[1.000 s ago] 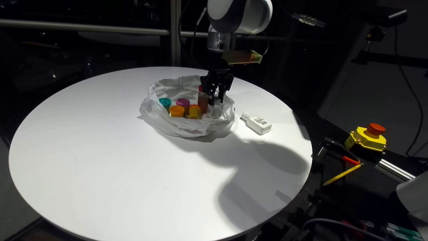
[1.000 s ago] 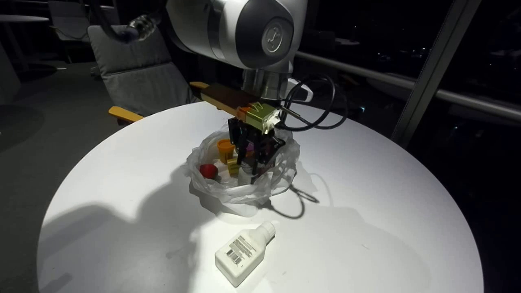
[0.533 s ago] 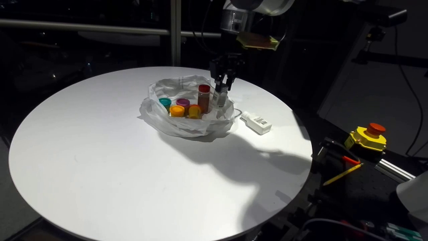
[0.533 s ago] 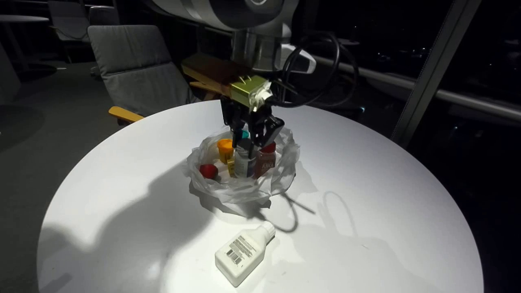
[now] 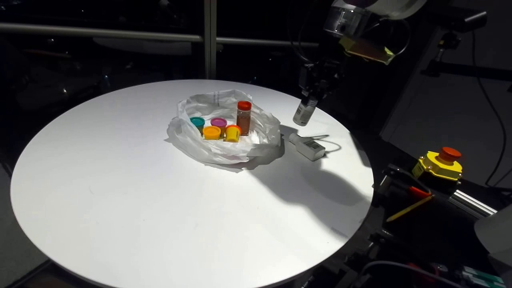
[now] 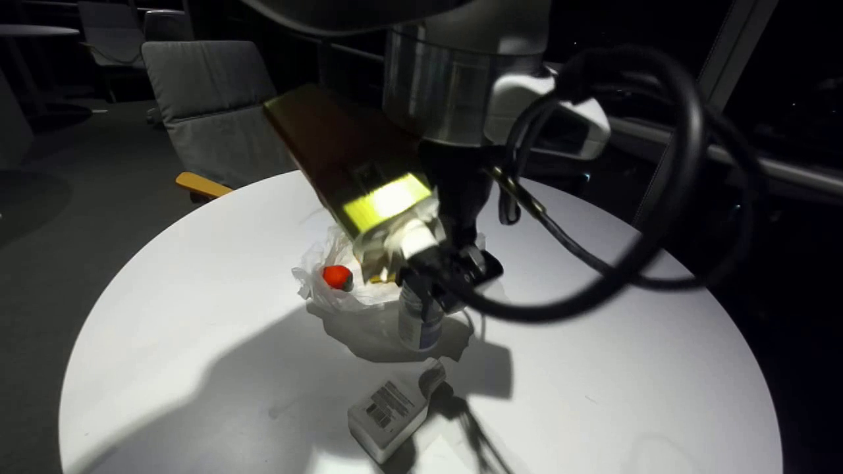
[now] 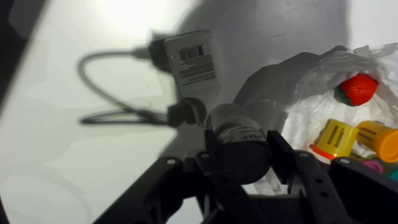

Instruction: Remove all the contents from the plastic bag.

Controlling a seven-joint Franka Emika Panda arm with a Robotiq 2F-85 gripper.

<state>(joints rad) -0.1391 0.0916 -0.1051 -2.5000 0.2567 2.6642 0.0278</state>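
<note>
My gripper point(image 5: 315, 97) is shut on a small labelled bottle with a dark cap point(image 5: 304, 115), held tilted above the table outside the plastic bag. In the wrist view the cap point(image 7: 244, 161) sits between both fingers. The crumpled plastic bag point(image 5: 192, 149) lies with its mouth upward. Inside it stand a brown red-capped bottle point(image 5: 243, 120), a teal cup point(image 5: 197, 123), a purple-lidded cup point(image 5: 219, 122), an orange cup point(image 5: 212, 133) and a yellow cup point(image 5: 233, 134). A red strawberry-like piece point(image 7: 359, 89) rests in the bag too. A white bottle point(image 5: 309, 148) lies on its side on the table.
The round white table point(image 5: 132, 208) has its edge near the arm's side. A looping black cable point(image 6: 685, 184) hangs from the wrist. Beyond the edge are a yellow box with a red button point(image 5: 440, 165) and a pencil point(image 5: 411, 208). A chair point(image 6: 211, 112) stands behind.
The dark-capped bottle has been lifted out of the bag in my gripper and carried past the bag's rim, over beside the lying white bottle. The bag and its other items have stayed put.
</note>
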